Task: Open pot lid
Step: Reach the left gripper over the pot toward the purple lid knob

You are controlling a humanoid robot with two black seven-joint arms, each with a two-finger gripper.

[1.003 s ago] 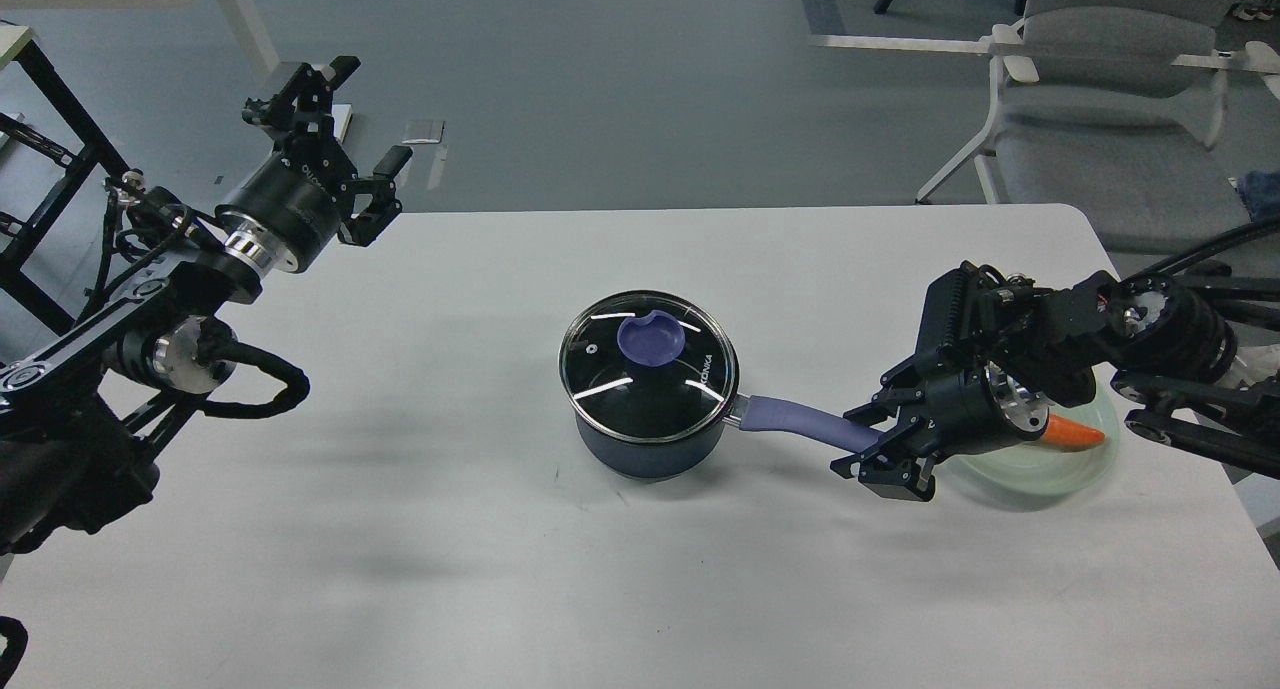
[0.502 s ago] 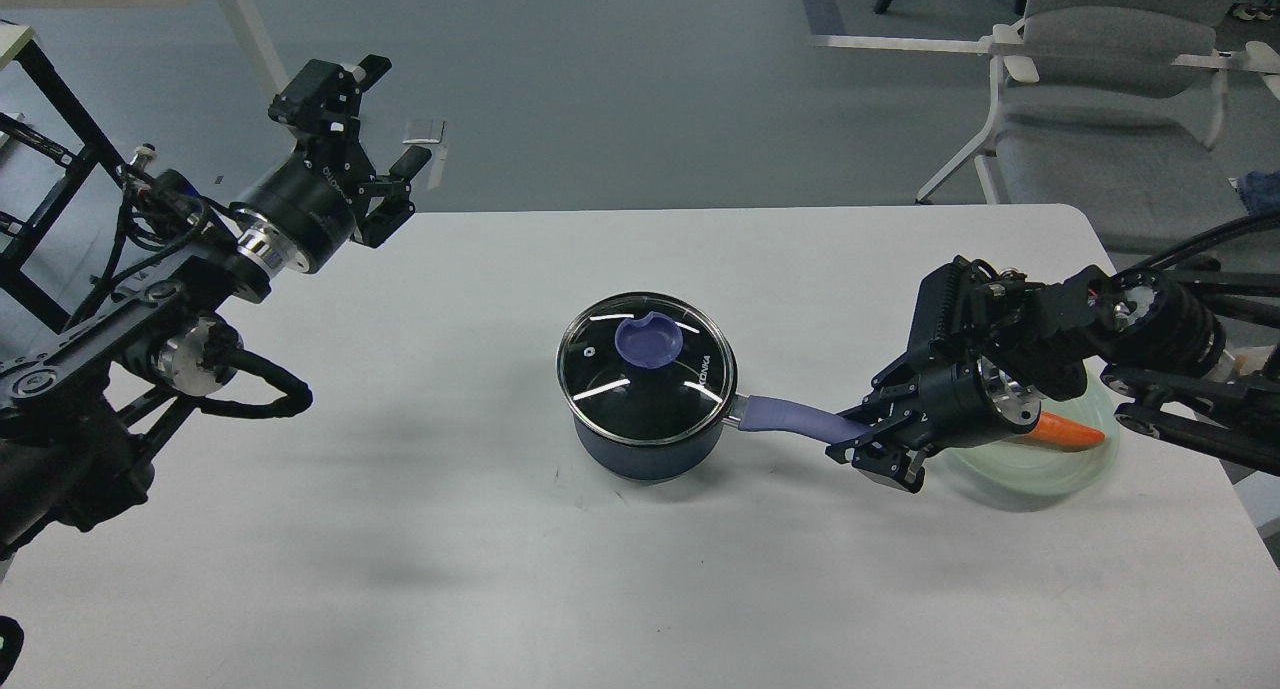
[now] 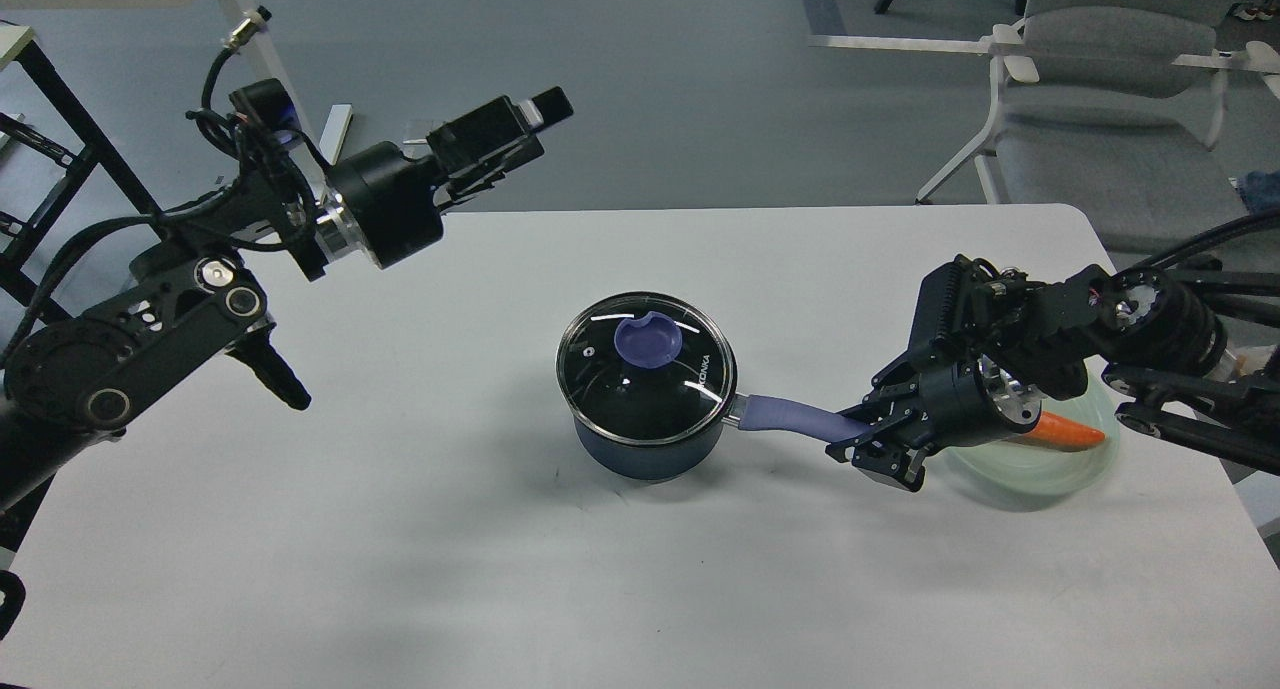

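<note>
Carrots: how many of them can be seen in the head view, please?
1. The carrot lies in the clear plate at the table's right side, partly hidden behind the right gripper. More could be hidden there.

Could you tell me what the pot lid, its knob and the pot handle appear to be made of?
The pot lid looks like clear glass in a bright metal rim: it shows sharp glints and the dark interior beneath. Its knob and the pot handle look like matte purple plastic or silicone; which one cannot be told.
</note>
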